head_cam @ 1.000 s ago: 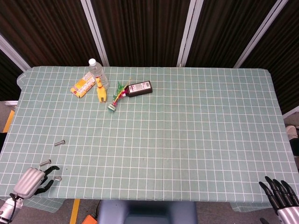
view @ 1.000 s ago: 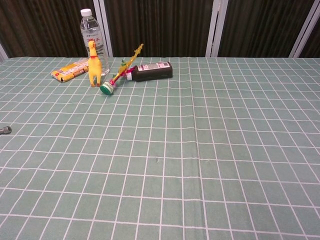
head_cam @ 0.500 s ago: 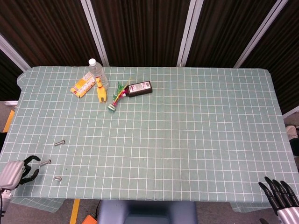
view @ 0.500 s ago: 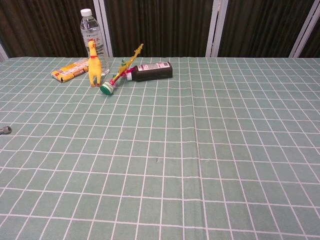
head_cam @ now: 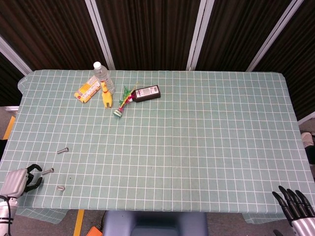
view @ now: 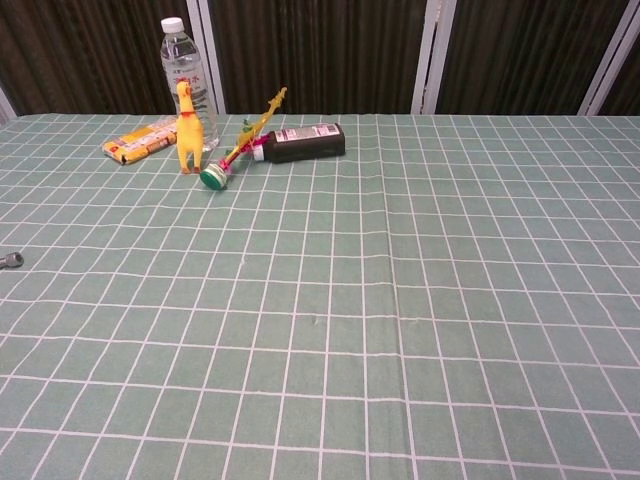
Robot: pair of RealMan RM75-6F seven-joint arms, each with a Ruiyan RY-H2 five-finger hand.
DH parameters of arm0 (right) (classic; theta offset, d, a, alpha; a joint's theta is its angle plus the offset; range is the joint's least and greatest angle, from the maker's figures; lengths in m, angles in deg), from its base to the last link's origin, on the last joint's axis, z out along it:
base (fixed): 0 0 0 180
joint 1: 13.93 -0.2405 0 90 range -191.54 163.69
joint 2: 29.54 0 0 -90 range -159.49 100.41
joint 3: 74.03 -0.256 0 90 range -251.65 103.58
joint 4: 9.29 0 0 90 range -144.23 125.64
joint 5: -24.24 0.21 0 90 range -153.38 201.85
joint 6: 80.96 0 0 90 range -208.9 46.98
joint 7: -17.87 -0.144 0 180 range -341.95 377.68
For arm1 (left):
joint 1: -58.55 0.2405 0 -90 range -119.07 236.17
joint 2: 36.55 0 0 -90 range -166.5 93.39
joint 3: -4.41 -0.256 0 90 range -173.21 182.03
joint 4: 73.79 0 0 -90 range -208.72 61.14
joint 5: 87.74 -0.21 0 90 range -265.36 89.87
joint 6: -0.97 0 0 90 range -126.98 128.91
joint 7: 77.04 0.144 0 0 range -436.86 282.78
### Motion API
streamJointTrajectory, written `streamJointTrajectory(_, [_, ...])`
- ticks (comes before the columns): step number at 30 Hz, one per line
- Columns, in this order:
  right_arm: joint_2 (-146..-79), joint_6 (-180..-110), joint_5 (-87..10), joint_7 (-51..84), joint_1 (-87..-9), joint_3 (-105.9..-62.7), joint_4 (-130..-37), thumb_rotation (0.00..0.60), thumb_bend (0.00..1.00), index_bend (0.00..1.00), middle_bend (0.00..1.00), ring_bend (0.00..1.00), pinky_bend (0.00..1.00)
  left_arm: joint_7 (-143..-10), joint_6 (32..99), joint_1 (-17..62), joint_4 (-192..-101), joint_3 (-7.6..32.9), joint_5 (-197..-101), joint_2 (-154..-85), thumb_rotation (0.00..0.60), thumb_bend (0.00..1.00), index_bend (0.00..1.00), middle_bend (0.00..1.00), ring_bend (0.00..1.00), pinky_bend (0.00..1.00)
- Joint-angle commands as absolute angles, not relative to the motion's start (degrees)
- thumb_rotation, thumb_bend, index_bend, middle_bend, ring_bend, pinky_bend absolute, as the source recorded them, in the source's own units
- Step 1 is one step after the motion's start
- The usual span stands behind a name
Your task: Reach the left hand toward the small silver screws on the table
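You can't read any text: the labels on the dark bottle [view: 303, 141] and yellow packet [view: 138, 140] are too small.

I'm seeing my right hand [head_cam: 298, 210] cut off by the head view's bottom corner, and the left hand's [head_cam: 22, 178] curled fingers are possibly holding nothing — too small to tell.

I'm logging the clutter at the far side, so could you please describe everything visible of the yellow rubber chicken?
The yellow rubber chicken stands upright on the green checked cloth, near the table's far left. It looks like glossy rubber or plastic, with a long neck and an orange-red beak. A clear water bottle stands just behind it and a yellow packet lies beside it; contact is unclear.
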State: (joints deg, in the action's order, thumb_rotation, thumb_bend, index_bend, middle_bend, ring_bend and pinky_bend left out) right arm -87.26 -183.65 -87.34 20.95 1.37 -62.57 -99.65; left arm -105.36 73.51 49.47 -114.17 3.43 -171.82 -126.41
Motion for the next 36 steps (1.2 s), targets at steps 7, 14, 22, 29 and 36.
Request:
streamJointTrajectory(7, [-87.2,-183.4,-87.1,20.9,1.2,-62.7,-99.8,0.6,0.18,0.0,0.0,0.0,0.0,-104.0,72.1,49.0,-112.1,3.9,-171.6,-128.2,0.6,0.36,0.46,1.0,1.0,1.0])
streamJointTrajectory(14, [-87.1,-183.3,-87.3,20.9,1.2,-62.5,-99.8,0.6,0.18,0.0,0.0,0.0,0.0,-103.0,71.2,48.9,-110.9,4.1,-171.3,-128.9,0.6,0.36,0.47,1.0,1.0,1.0])
streamJointTrajectory(22, [-87.1,-183.4,-87.1,20.9,1.2,-62.6,-99.8,0.6,0.18,0.0,0.0,0.0,0.0,-103.2,70.0,48.6,-109.6,4.6,-170.9,-129.8,0.6,0.37,0.48,1.0,1.0,1.0])
streamJointTrajectory(29, [-87.1,-183.1,-87.2,21.1,1.2,-62.5,-99.8,0.6,0.18,0.0,0.0,0.0,0.0,-103.0,70.2,48.1,-109.5,5.3,-170.9,-130.6,0.6,0.36,0.49,1.0,1.0,1.0])
streamJointTrajectory(36, [-87.0,-183.5,-87.1,20.8,1.2,-62.6,-99.7,0.6,0.18,0.0,0.0,0.0,0.0,-101.8,69.8,47.8,-109.6,5.6,-170.7,-130.8,0.6,0.36,0.53,1.0,1.0,1.0])
